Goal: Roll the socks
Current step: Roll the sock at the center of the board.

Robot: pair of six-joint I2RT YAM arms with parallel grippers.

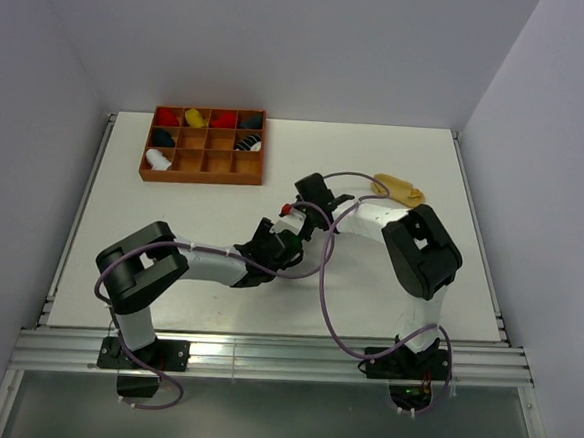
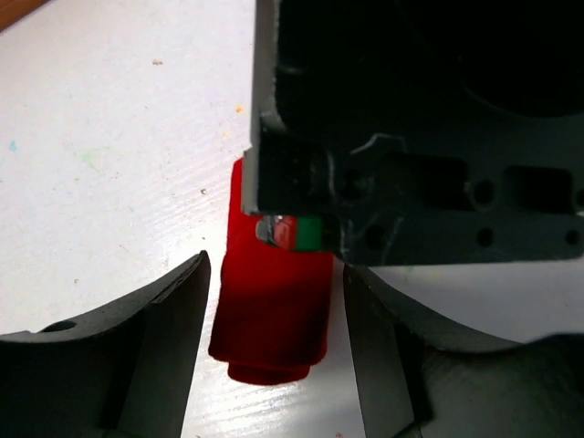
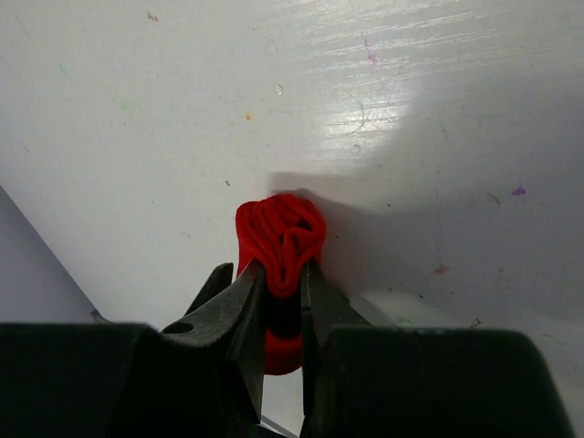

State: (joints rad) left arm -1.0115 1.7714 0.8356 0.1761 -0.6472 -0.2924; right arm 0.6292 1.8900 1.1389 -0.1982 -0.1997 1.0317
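My right pincer (image 3: 281,292) pinches the red sock (image 3: 281,235), which looks nearly rolled. My left pincer (image 2: 274,315) straddles it, wide. The tan sock (image 1: 398,189) lies unrolled.

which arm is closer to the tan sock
Right: the right arm passes close beside the tan sock; the left arm lies well off to its left.
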